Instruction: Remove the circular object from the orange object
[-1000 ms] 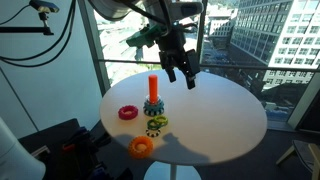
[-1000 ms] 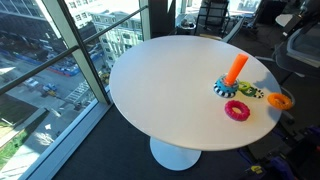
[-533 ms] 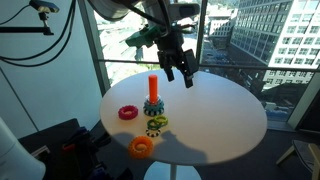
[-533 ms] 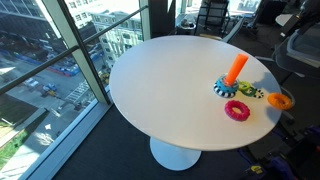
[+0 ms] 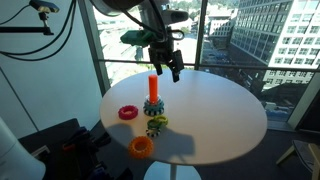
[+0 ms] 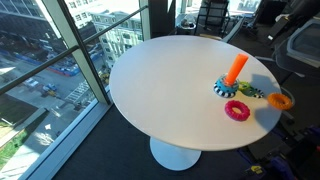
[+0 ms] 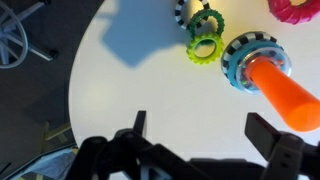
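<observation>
The teal-green ring [image 5: 153,107] sits round the foot of the upright orange peg [image 5: 153,87] on the round white table [image 5: 220,120]. It shows in both exterior views, ring [image 6: 228,88] and peg [image 6: 236,68]. My gripper [image 5: 170,68] hangs open and empty in the air just above and beside the peg's top. In the wrist view the open fingers [image 7: 205,135] frame bare table, with the peg [image 7: 285,95] and the ring [image 7: 232,60] up to the right.
A red ring [image 5: 128,113], an orange ring [image 5: 140,147] and linked yellow-green rings [image 5: 156,125] lie near the peg. They also show in an exterior view: red [image 6: 237,110], orange [image 6: 279,100]. Glass window walls stand close behind the table. A chair base [image 7: 12,40] stands on the floor.
My gripper has moved sideways toward the peg and now hangs near its top. The rings and the peg have not moved.
</observation>
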Motion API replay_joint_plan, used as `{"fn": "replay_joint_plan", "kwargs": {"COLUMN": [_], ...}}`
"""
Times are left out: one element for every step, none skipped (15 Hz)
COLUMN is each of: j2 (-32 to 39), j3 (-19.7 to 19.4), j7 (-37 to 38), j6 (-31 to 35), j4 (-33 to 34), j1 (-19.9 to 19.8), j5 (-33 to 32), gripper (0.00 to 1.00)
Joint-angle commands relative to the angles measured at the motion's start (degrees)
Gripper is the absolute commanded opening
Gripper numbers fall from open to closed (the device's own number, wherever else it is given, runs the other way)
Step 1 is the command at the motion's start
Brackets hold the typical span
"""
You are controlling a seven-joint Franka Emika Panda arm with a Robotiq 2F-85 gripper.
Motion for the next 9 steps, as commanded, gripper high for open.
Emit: {"fn": "replay_joint_plan", "kwargs": {"j2": [-0.1,0.0,0.0,0.1,0.2,0.4,0.6,0.8,1.1], "j3": [-0.8,-0.7,-0.7,-0.6,-0.5,-0.3,-0.1,0.1,0.5], "j7": [-8.1,-9.6,-11.6,-12.7,-13.8,-14.7,-15.4,-15.7,-15.8], "j6": [-2.7,-3.5,-4.6,-5.4,-6.2,-7.1,-7.7,-8.4,-8.7], "j4": [0.1,0.2,0.3,0.3,0.4,0.5,0.6,0.6,0.6], "j1": [3.0,3.5,4.1,4.5,4.9,5.3,5.6,5.9,6.2], "j5": [7.9,9.5,11.4,12.4,13.3,14.0,14.3,14.3,14.0], "gripper": [1.00,1.00,1.00,1.00,1.00,1.00,1.00,1.00,1.00]}}
